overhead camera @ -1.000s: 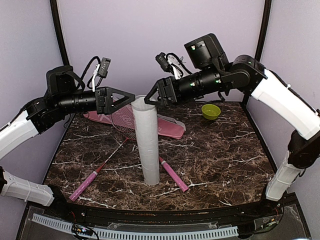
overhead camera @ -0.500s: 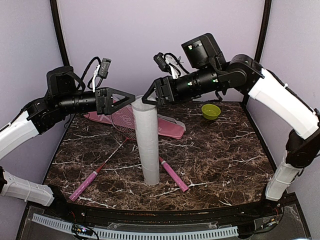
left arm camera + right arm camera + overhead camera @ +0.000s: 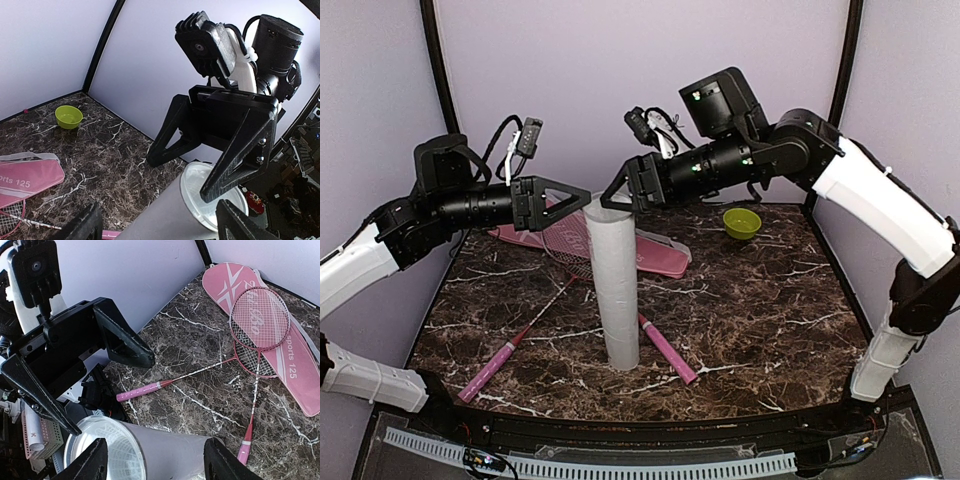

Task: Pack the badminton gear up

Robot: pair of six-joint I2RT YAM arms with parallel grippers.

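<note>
- Marble-patterned and dark, the table (image 3: 770,310) carries a tall white tube (image 3: 617,300), which stands upright near the middle with its open mouth facing up.
- At the height of the tube's mouth, the left gripper (image 3: 586,196) reaches in from the left. Its jaws are spread wide and hold nothing. In its own wrist view, one finger shows on each side of the tube's upper end.
- At about the same height, the right gripper (image 3: 606,203) reaches in from the right. Its tips are just above the rim and very near those of the left gripper. Its jaws are parted as well and hold nothing. In its wrist view, its fingers straddle the tube's top.
- Two rackets (image 3: 490,368) lie flat on the table behind and beside the tube. Their red-pink heads overlap and their pink handles splay apart. One handle points to the near left, and the other comes out just beside the foot of the tube on the near right.
- Behind the tube towards the back left, the long pink cover (image 3: 660,258) lies flat, and the racket heads rest partly on it.
- Near the back right corner sits a small lime-green bowl (image 3: 742,222), well apart from everything else.
- Seen from the right wrist, the inside of the tube is white. Whether anything is in it cannot be told.
</note>
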